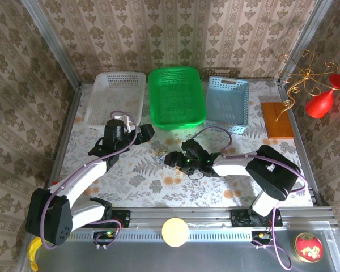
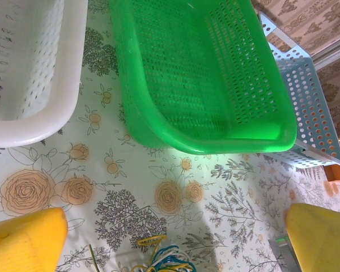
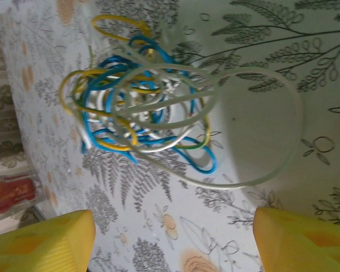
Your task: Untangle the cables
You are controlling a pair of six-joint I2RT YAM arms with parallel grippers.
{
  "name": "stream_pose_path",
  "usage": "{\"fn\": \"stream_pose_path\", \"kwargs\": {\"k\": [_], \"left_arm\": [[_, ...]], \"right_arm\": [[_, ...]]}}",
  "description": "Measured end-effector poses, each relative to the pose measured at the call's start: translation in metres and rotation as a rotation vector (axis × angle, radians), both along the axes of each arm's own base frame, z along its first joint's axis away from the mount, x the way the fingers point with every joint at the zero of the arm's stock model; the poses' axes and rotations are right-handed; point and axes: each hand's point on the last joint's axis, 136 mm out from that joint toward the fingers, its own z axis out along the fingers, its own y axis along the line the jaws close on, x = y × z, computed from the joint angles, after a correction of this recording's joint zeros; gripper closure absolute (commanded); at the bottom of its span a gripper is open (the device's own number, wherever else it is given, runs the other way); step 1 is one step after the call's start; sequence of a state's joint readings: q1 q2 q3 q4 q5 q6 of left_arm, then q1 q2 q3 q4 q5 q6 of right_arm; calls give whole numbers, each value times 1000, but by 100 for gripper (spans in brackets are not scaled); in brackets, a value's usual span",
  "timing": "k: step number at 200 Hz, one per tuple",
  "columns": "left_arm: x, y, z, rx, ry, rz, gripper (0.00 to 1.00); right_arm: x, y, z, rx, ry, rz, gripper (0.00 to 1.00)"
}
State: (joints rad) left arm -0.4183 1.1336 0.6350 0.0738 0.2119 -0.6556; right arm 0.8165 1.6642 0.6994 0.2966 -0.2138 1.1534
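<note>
The right tool [image 3: 173, 243] hung spread and empty just short of the cables [image 3: 141, 107]. They lay on the worktop [image 3: 249, 130] as one tight knot of blue, yellow and pale strands, with one long pale strand looping out to the side. Beyond the knot the left tool [image 2: 170, 243] stood fully released, also empty. Farther back sat the white basket [image 1: 114, 96], green basket [image 1: 175, 96] and blue basket [image 1: 228, 102]. The step looked like the approach for a first grasp. The next move likely called for one tool to pinch the outlying loop while the other pinned the knot, pulling gently so that nothing tightened.
</note>
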Motion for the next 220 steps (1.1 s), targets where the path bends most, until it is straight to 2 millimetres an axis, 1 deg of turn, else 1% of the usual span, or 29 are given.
{"fn": "stream_pose_path", "kwargs": {"k": [11,57,103,170,220], "left_arm": [[0,0,0,0,0,0,0],[0,0,0,0,0,0,0],[0,0,0,0,1,0,0],[0,0,0,0,0,0,0],[0,0,0,0,0,0,0]], "right_arm": [[2,-2,-2,0,5,-8,28],[29,-12,8,33,-29,-71,33],[49,-19,17,62,-59,-115,37],[63,-22,11,97,-45,-169,44],[74,-23,18,154,-48,-201,44]]}}
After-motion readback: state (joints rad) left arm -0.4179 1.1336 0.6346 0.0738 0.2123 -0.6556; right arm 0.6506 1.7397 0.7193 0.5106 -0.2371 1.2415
